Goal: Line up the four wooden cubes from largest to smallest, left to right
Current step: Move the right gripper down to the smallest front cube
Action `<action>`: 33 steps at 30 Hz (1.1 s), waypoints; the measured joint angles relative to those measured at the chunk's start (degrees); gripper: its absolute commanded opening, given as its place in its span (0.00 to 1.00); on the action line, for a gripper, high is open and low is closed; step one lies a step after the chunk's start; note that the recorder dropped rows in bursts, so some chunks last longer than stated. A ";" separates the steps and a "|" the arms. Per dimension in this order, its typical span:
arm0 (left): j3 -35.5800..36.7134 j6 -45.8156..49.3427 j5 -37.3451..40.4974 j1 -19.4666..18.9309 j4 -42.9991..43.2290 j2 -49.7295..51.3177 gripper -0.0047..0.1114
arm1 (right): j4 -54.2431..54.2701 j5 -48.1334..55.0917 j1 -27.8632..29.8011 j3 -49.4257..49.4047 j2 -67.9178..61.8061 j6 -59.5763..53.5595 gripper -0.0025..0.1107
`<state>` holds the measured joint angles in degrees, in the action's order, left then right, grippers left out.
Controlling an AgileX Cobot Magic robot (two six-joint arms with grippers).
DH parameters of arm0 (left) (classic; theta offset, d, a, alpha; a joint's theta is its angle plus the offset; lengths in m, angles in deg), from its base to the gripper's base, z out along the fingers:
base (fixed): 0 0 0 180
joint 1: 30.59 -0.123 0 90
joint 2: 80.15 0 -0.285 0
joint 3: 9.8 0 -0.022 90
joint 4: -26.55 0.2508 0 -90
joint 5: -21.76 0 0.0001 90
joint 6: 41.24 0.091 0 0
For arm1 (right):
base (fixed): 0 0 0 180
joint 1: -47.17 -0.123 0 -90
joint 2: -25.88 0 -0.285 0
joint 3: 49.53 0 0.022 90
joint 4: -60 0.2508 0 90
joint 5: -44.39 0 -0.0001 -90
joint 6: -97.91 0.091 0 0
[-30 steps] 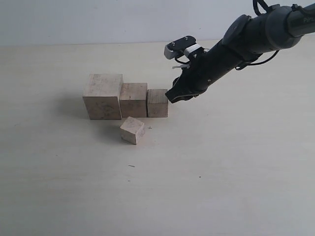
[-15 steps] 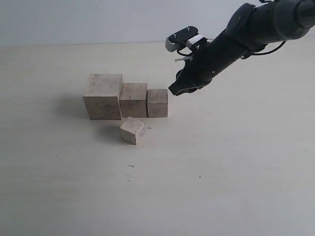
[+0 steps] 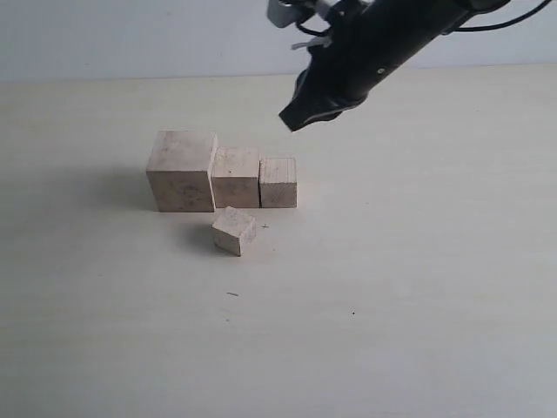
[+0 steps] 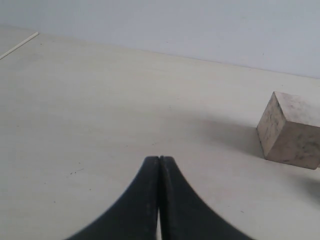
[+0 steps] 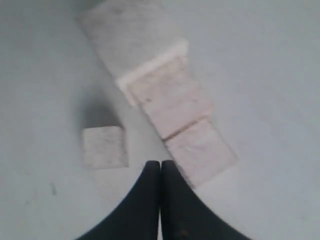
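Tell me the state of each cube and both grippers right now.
Largest cube: upright, row's left end.
Second cube: upright, against the largest.
Third cube: upright, row's right end.
Smallest cube: out of row, turned askew.
Right gripper: fingers shut, empty, above the cubes.
Left gripper: fingers shut, empty.

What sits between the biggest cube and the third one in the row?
The second-largest cube, touching both the biggest cube and the third cube, as the exterior view shows. The smallest cube lies apart, nearer the camera.
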<state>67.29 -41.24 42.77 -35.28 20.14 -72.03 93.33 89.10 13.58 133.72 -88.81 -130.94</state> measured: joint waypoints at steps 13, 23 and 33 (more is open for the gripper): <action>0.00 0.00 0.00 0.00 0.00 0.00 0.04 | -3.24 0.74 -11.69 0.00 -3.11 -0.59 0.44; 0.00 0.00 0.00 0.00 0.00 0.00 0.04 | -4.61 -0.35 -11.64 0.00 -8.89 0.31 0.58; 0.00 0.00 0.00 0.00 0.00 0.00 0.04 | -6.13 -4.03 -11.64 0.00 -10.13 0.40 0.58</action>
<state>67.29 -41.24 42.77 -35.28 20.14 -72.03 87.20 85.08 1.94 133.72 -98.94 -130.55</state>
